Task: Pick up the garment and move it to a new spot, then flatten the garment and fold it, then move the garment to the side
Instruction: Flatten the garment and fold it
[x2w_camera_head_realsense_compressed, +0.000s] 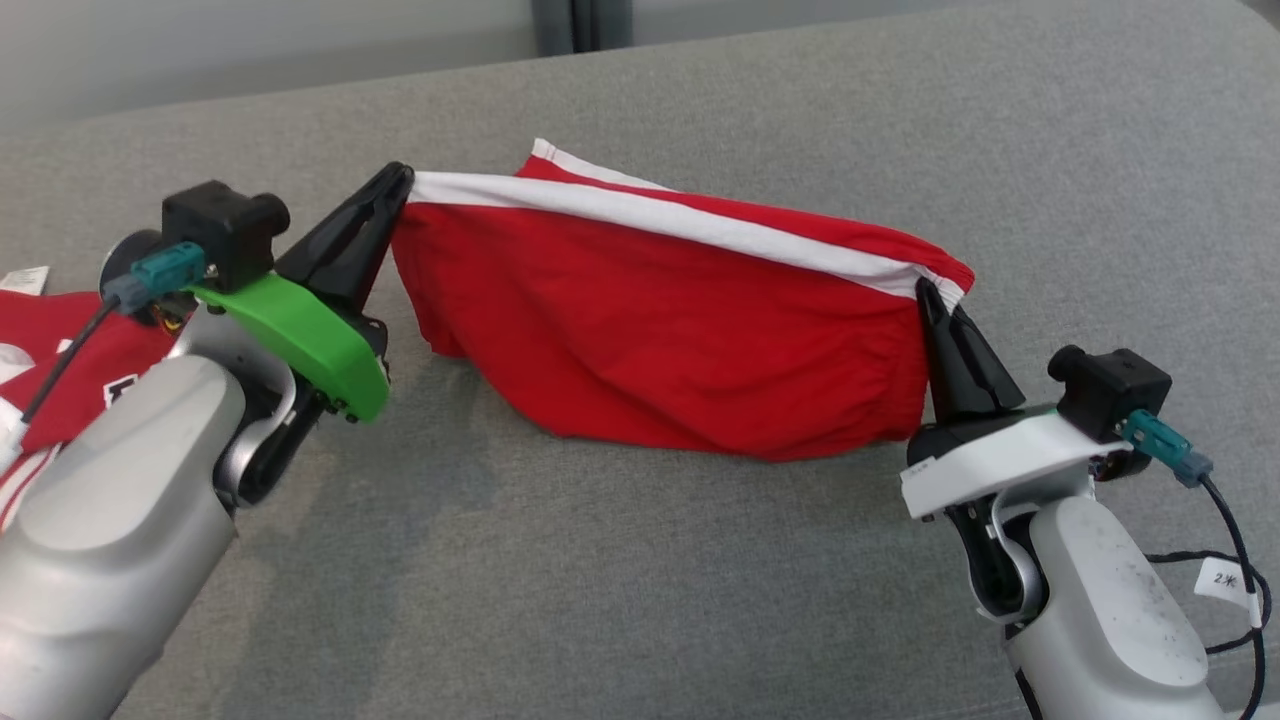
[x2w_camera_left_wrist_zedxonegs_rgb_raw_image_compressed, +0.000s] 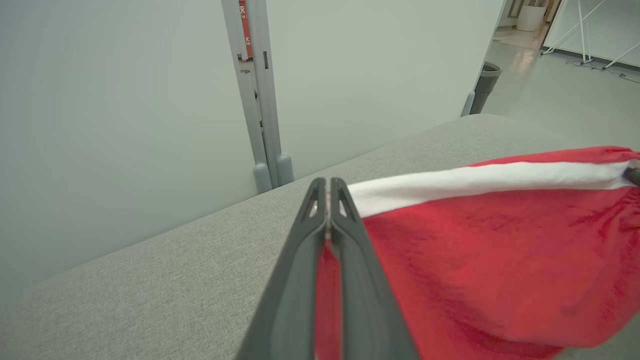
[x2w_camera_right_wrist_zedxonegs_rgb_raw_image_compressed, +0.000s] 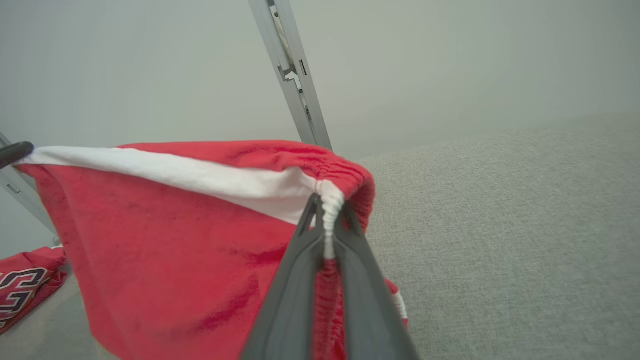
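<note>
The garment (x2w_camera_head_realsense_compressed: 660, 330) is red with a white stripe along its upper edge, and it hangs stretched between my two grippers above the grey surface, its lower folds touching the surface. My left gripper (x2w_camera_head_realsense_compressed: 400, 180) is shut on the garment's left end. My right gripper (x2w_camera_head_realsense_compressed: 930, 290) is shut on the gathered right end. In the left wrist view the left gripper (x2w_camera_left_wrist_zedxonegs_rgb_raw_image_compressed: 327, 187) pinches the white stripe of the garment (x2w_camera_left_wrist_zedxonegs_rgb_raw_image_compressed: 500, 260). The right wrist view has the right gripper (x2w_camera_right_wrist_zedxonegs_rgb_raw_image_compressed: 327, 207) clamped on the puckered white band of the garment (x2w_camera_right_wrist_zedxonegs_rgb_raw_image_compressed: 175, 235).
The grey fabric-covered surface (x2w_camera_head_realsense_compressed: 640, 580) spreads out in front and to the right. Another red garment with lettering (x2w_camera_head_realsense_compressed: 70, 360) lies at the far left behind my left arm. Pale partition panels with a metal post (x2w_camera_left_wrist_zedxonegs_rgb_raw_image_compressed: 260, 100) stand behind the surface.
</note>
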